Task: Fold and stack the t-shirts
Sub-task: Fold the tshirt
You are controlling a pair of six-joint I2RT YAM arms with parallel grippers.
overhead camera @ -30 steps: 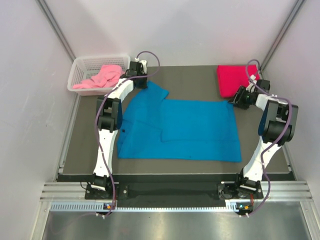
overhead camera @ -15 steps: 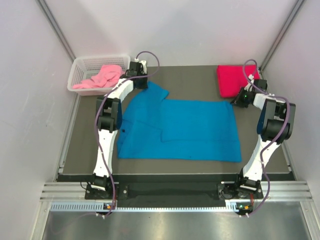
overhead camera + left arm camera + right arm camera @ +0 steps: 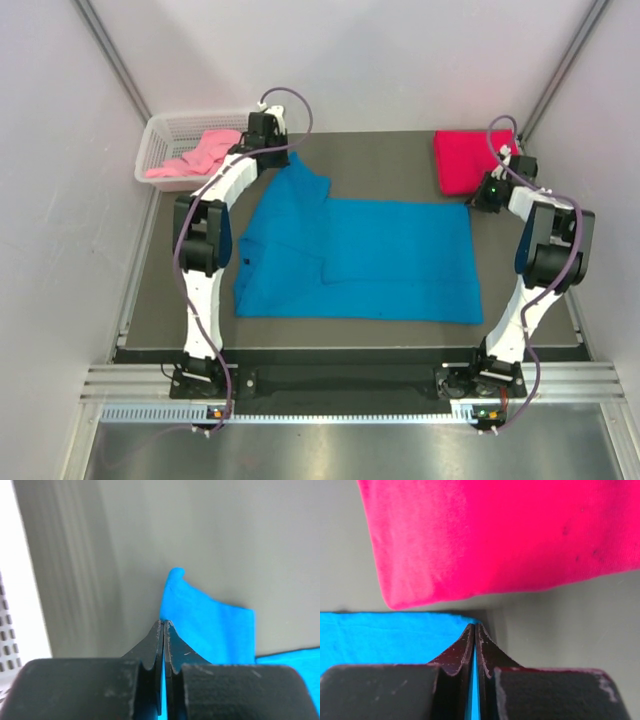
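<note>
The bright blue t-shirt (image 3: 370,260) lies spread on the dark table, its far half partly folded over. My left gripper (image 3: 283,160) is shut on the shirt's far left corner; in the left wrist view (image 3: 164,625) blue cloth (image 3: 210,625) shows between the fingers. My right gripper (image 3: 474,202) is shut on the shirt's far right corner; the right wrist view (image 3: 475,627) shows blue cloth (image 3: 385,640) pinched in it. The folded crimson red t-shirt (image 3: 470,158) lies at the far right, also in the right wrist view (image 3: 495,535). The light pink t-shirt (image 3: 200,155) lies crumpled in the basket.
A white mesh basket (image 3: 165,135) stands at the far left corner of the table, its edge showing in the left wrist view (image 3: 10,625). White walls close in the left, right and back sides. A metal rail runs along the near edge.
My left gripper has moved farther back and left, pulling the blue shirt's far left corner up toward the basket. My right gripper has shifted slightly back to the shirt's far right corner.
</note>
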